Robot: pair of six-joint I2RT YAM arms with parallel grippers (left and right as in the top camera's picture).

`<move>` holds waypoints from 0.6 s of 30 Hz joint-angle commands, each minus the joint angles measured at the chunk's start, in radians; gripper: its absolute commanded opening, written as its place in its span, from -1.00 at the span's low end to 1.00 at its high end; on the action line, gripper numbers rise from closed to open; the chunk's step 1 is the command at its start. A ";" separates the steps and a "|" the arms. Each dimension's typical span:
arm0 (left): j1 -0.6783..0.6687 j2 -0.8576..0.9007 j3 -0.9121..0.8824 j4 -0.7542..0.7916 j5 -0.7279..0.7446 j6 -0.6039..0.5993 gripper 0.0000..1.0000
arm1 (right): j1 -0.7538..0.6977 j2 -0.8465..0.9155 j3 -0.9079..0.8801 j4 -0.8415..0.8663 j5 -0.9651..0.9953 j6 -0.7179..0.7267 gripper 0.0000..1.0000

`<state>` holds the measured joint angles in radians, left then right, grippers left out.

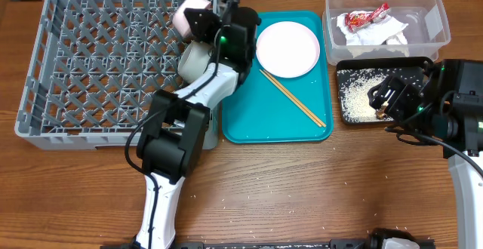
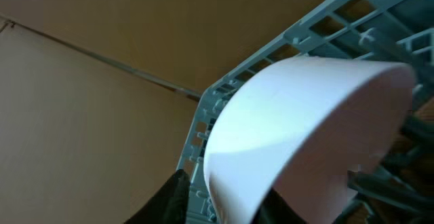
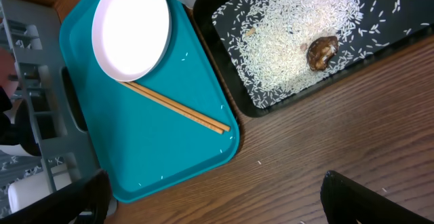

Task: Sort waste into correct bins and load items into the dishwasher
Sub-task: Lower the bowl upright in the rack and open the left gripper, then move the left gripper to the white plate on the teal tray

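Note:
My left gripper (image 1: 205, 23) is opening to let go of a white bowl (image 1: 189, 9) tilted over the right edge of the grey dish rack (image 1: 90, 60). In the left wrist view the bowl (image 2: 305, 129) fills the frame between my fingers (image 2: 237, 198). A second white bowl (image 1: 195, 59) lies in the rack. The white plate (image 1: 287, 49) and the chopsticks (image 1: 293, 96) lie on the teal tray (image 1: 264, 121). My right gripper (image 1: 381, 96) is open and empty over the black tray (image 1: 351, 109), which holds rice (image 3: 291, 41) and a brown scrap (image 3: 321, 51). The wrapper (image 1: 367, 15) and napkin (image 1: 381, 36) are in the clear tub (image 1: 438, 23).
Loose rice grains lie on the wooden table (image 1: 302, 196) in front of the teal tray. The right wrist view shows the plate (image 3: 132, 27), the chopsticks (image 3: 180, 108), the teal tray (image 3: 156, 163) and my open fingers (image 3: 217, 197) above the bare table.

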<state>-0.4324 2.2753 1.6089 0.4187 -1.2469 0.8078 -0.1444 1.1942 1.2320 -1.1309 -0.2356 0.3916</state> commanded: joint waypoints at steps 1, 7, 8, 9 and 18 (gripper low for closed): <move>-0.005 0.010 -0.002 0.004 -0.016 -0.015 -0.19 | -0.004 -0.003 0.018 0.002 0.007 -0.003 1.00; -0.006 0.010 -0.002 0.003 0.002 -0.015 0.16 | -0.003 -0.003 0.018 0.002 0.007 -0.003 1.00; -0.006 0.010 -0.002 0.000 0.010 -0.016 0.21 | -0.003 -0.003 0.018 0.002 0.007 -0.003 1.00; -0.008 0.010 -0.002 0.000 0.015 -0.016 0.25 | -0.003 -0.003 0.018 0.002 0.007 -0.003 1.00; -0.039 0.000 0.005 -0.001 0.109 -0.061 0.51 | -0.004 -0.003 0.018 0.002 0.007 -0.003 1.00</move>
<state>-0.4484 2.2753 1.6089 0.4152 -1.1946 0.7948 -0.1444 1.1942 1.2320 -1.1305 -0.2356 0.3916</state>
